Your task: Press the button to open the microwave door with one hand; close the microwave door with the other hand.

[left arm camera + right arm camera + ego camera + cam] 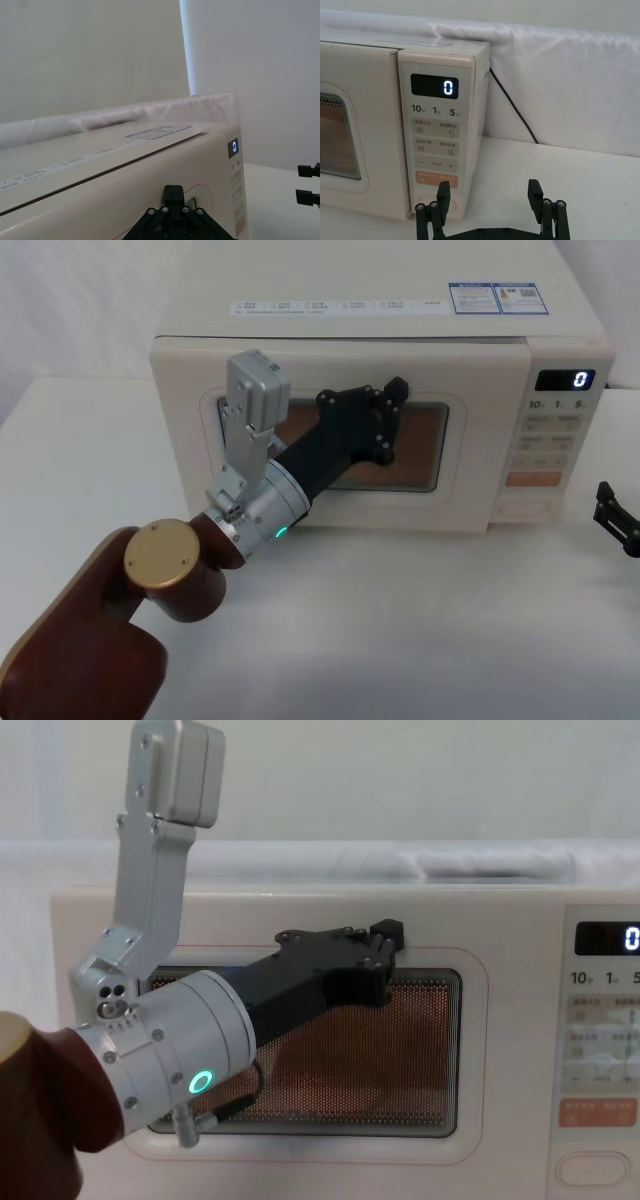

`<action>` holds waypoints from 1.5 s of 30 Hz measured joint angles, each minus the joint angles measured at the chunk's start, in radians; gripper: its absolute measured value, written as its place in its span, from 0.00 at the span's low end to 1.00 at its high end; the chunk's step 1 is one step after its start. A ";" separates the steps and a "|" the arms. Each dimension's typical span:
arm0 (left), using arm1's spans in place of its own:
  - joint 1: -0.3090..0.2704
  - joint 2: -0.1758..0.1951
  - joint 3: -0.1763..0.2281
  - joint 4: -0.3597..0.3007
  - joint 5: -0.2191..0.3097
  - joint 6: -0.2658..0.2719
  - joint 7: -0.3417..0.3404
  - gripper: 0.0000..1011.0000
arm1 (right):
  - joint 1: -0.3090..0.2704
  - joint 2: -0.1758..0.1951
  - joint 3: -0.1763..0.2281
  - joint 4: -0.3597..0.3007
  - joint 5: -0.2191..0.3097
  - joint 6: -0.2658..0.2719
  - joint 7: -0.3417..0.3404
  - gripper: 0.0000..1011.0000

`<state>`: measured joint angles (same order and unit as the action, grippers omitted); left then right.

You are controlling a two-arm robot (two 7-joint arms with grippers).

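Item 1: cream microwave oven (pixel 330 325) on the white bench (pixel 420 620), display reading "0".

Item 2: large cream microwave door with dark rounded window (pixel 420 1050). It looks flush with the oven front, so I judge it closed or nearly so. No brand logo is readable to me from here.

Item 3: wide cream pill-shaped button (pixel 592 1169), at the foot of the control panel, under the orange rectangular key (pixel 596 1112). Nothing touches it.

Item 4: my left hand (pixel 392 390), black, on a silver-grey arm with a green ring light. It sits against the upper part of the door window, placed there, I judge, to push the door shut. Its fingers are pressed together.

Item 5: my right hand (pixel 490 192), black, fingers spread and empty. It hovers low over the bench off to the right of the control panel, clear of the keys, which suits the button press.

Item 6: readable writing. Panel figures "10", "1", "5" beneath the display; keypad labels and top stickers (pixel 492 295) too small to read.
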<state>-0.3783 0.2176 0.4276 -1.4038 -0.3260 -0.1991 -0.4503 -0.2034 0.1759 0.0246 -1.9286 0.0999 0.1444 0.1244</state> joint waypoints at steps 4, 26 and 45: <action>-0.006 -0.008 0.001 0.009 0.000 -0.002 0.000 0.00 | 0.000 0.000 0.000 0.000 0.000 0.000 0.000 0.99; -0.011 -0.027 -0.006 0.022 0.018 0.022 0.035 0.00 | 0.000 0.000 0.000 0.000 0.000 0.000 0.000 0.99; 0.025 0.016 0.034 -0.033 -0.082 0.004 -0.094 0.00 | 0.000 0.000 0.000 0.000 0.000 0.000 0.000 0.99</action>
<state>-0.3533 0.2333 0.4617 -1.4371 -0.4082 -0.1948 -0.5440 -0.2034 0.1759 0.0246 -1.9286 0.0999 0.1444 0.1244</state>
